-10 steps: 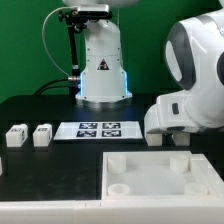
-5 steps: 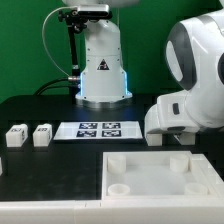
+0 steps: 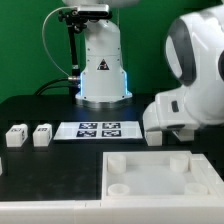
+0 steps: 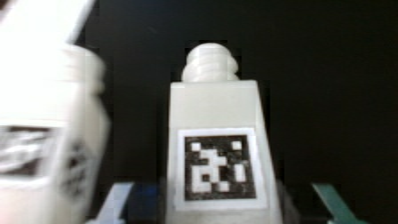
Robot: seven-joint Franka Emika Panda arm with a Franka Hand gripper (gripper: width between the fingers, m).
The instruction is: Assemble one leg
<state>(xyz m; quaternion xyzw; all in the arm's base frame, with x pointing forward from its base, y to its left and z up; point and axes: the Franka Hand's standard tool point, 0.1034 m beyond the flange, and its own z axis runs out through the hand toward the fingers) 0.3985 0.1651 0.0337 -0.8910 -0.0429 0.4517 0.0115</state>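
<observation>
Wrist view: claw (image 4: 226,207) has its fingertips apart, clamped on nothing. The leg (image 4: 217,120) sits dead ahead of the claw, centred between the fingertips, tag face up. Its long axis runs straight away from the claw, pin end farthest. A second leg (image 4: 45,130) lies just beside it, outside one finger. I'd close across the leg's width and mind the neighbour.

Arm base (image 3: 103,88): triangular warning sign (image 3: 103,64), symbol unreadable.
Leg (image 4: 217,100): black-and-white square tag (image 4: 217,160), no lettering.
Marker board (image 3: 67,130): square tags only.
</observation>
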